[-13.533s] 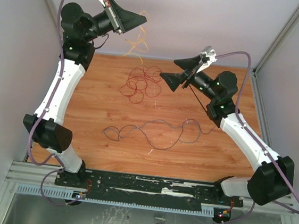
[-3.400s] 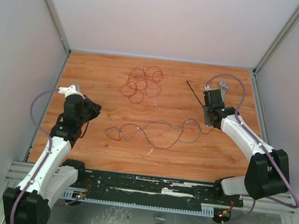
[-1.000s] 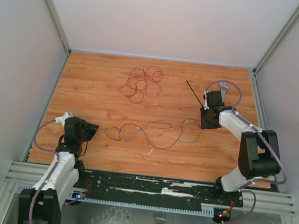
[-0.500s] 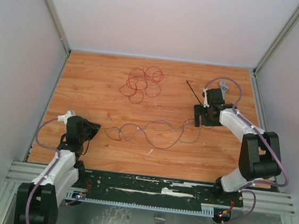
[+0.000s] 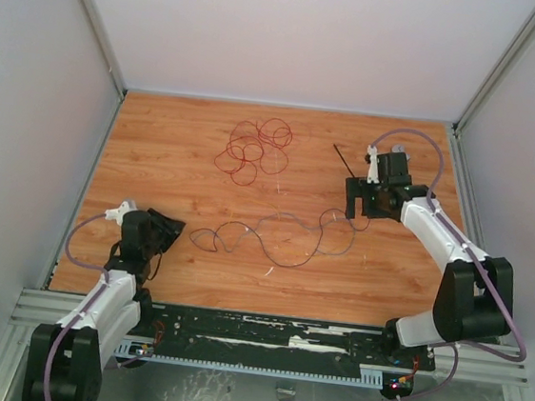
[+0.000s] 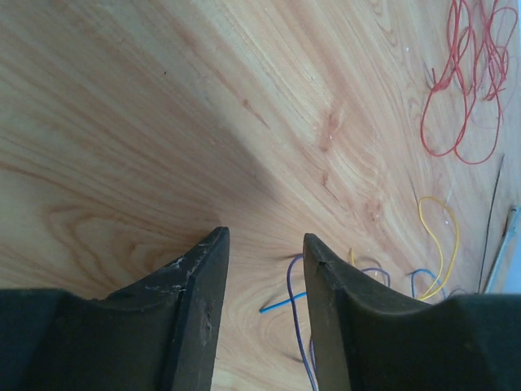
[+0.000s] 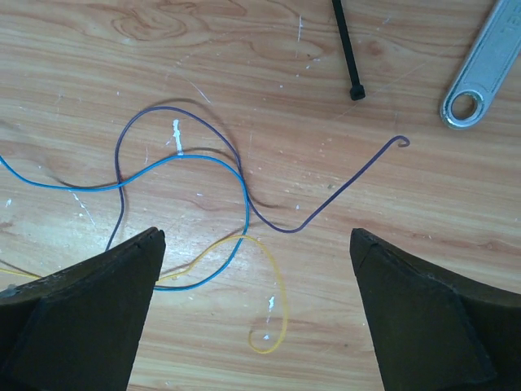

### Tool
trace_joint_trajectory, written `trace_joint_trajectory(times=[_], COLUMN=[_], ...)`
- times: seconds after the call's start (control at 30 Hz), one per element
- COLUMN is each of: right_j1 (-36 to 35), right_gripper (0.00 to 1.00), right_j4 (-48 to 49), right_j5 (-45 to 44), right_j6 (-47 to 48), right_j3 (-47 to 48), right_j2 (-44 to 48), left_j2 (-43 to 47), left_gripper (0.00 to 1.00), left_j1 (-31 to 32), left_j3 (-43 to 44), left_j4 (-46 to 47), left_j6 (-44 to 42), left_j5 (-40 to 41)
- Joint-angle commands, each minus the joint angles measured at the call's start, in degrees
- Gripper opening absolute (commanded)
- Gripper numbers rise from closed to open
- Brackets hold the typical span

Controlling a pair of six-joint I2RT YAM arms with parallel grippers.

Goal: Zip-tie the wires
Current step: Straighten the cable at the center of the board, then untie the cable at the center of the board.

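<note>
A wood-grain tabletop (image 5: pixel 157 160) boxed in by pale grey walls (image 5: pixel 30 89) fills the overhead view. One tangle of thin red wires (image 5: pixel 254 147) lies at the far middle, and one loose run of thin purple, blue and yellow wires (image 5: pixel 273 238) snakes across the centre. One thin straight black plastic zip tie (image 5: pixel 344 164) lies far right, its long axis slanting from far-left to near-right. The right gripper (image 5: pixel 352 198) hangs just on the near side of the tie's near end, so the right arm is much the nearer. The left gripper (image 5: pixel 174 227) sits near left, by the loose run's left end and well apart from the tie. In the left wrist view its fingers (image 6: pixel 199 309) stand parted with strands of the purple and blue wires between them, and the red tangle shows ahead to the right. In the right wrist view the fingers (image 7: pixel 89 318) are spread wide and empty above three wires: one purple, one blue, one yellow. The zip tie lies beyond the fingertips with its head end towards them, and one silver metal wrench (image 7: pixel 480 69) lies to its right. A short reach forward looks enough to meet the tie.
</note>
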State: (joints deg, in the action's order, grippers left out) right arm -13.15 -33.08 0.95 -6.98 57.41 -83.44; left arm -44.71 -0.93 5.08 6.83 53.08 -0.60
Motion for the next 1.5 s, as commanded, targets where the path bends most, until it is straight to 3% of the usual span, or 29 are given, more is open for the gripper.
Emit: trace_joint_trajectory(times=[0.0,0.13,0.3,0.47,0.77,1.03,1.27,1.37,1.47], right_j1=[-0.65,-0.7,-2.72,-7.23,-10.26,-12.25,-13.75,-14.15,-14.45], right_gripper=[0.98,0.99,0.99,0.99,0.98,0.86,0.78,0.67,0.44], right_j4=[0.43,1.28,6.19,12.07,17.6,15.04,15.06,14.58,14.44], right_j5=[0.2,0.95,6.2,5.17,4.7,7.12,6.97,6.93,7.2], right_j6=[0.47,0.41,-1.28,-4.38,-10.06,-12.71,-13.31,-13.39,-13.45], right_j3=[1.73,2.36,3.61,8.82,31.02,46.16,49.89,51.21,52.35], right_j2=[2.27,3.14,2.06,-5.13,-30.13,-45.44,-50.55,-52.18,-52.97], left_j2=[1.02,3.19,6.08,5.31,2.07,3.92,3.66,3.75,3.64], left_gripper=[0.49,0.59,0.81,0.98,0.98,0.98,0.98,0.99,0.98], left_j1=[0.28,0.31,0.31,0.23,0.19,0.24,0.24,0.28,0.27], left_j3=[-0.81,2.32,10.49,19.63,25.68,25.44,24.24,23.8,23.88], left_j4=[1.33,-2.18,-6.84,-9.31,-9.59,-12.01,-11.49,-11.4,-11.31], left_j6=[0.31,-1.65,-6.66,-10.95,-11.04,-12.56,-12.24,-12.29,-12.41], left_j5=[1.82,3.9,5.93,1.13,-15.89,-15.92,-16.2,-16.23,-16.22])
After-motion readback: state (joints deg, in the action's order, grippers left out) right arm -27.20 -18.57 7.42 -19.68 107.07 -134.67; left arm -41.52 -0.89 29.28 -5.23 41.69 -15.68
